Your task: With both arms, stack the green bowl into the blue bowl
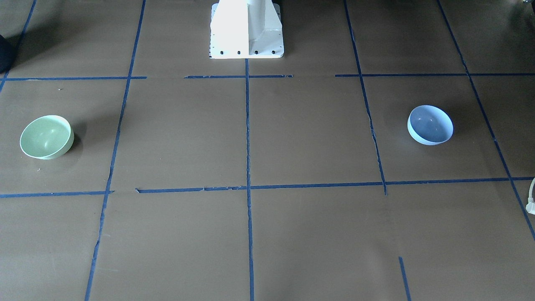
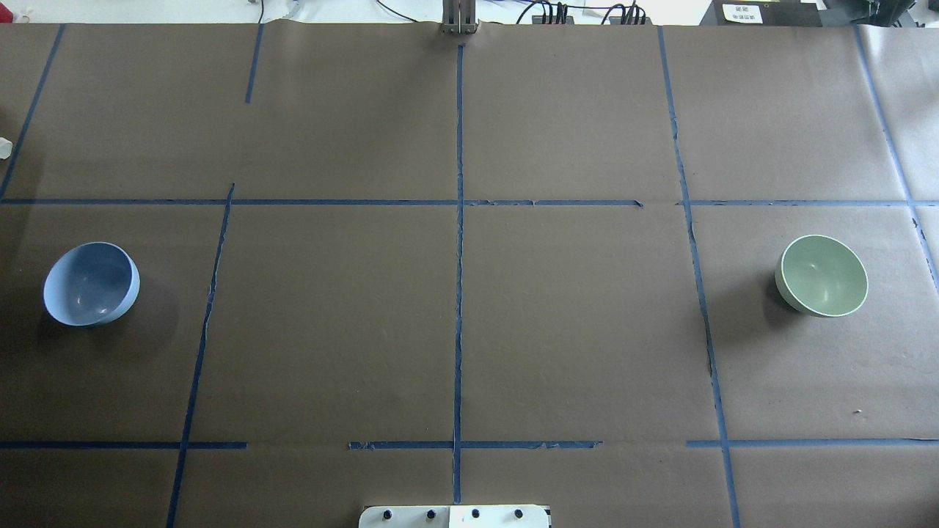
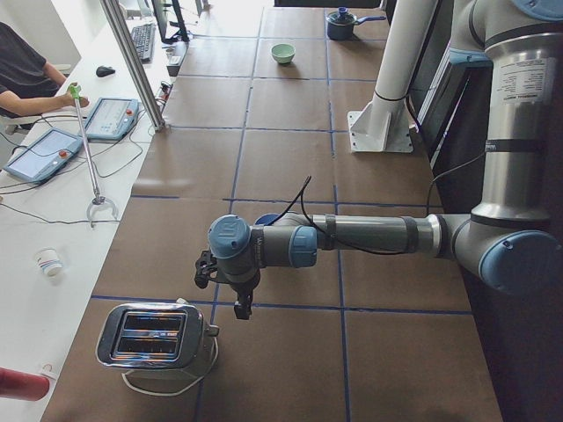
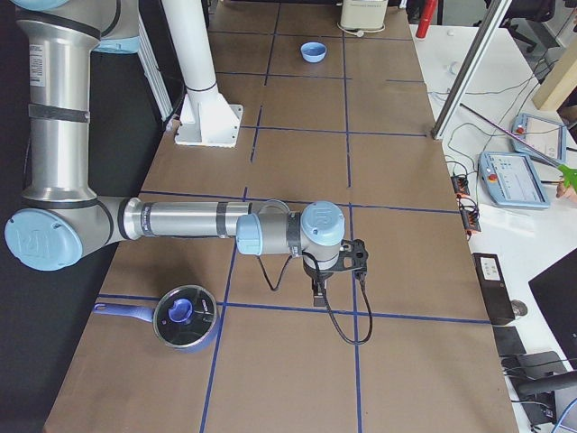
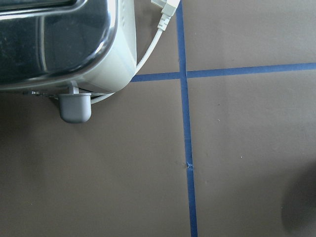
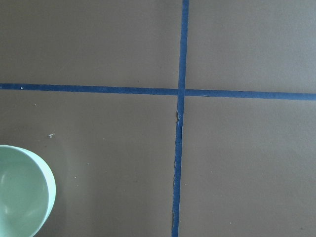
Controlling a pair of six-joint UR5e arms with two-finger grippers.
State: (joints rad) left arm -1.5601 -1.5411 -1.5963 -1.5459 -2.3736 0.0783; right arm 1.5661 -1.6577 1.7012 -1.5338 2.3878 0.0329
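I'm at the opening reach: green bowl (image 2: 821, 276) at the table (image 2: 330, 330) right end, blue bowl (image 2: 91, 284) far left, jaws of left gripper (image 3: 239, 303) and right gripper (image 4: 317, 290) wide open, so next I'd lower the right one onto the green rim.

Bare table (image 2: 330, 330) spans between blue bowl (image 2: 92, 284) and green bowl (image 2: 821, 276); white pedestal (image 1: 246, 29) stands mid-edge, toaster (image 3: 154, 338) and pot (image 4: 185, 317) at opposite ends.

A robotics lab. The brown paper-covered surface (image 2: 330, 330) carries a grid of blue tape lines (image 2: 458, 293). Beside it lies a grey touchscreen teach pendant (image 4: 518, 178) (cabled).
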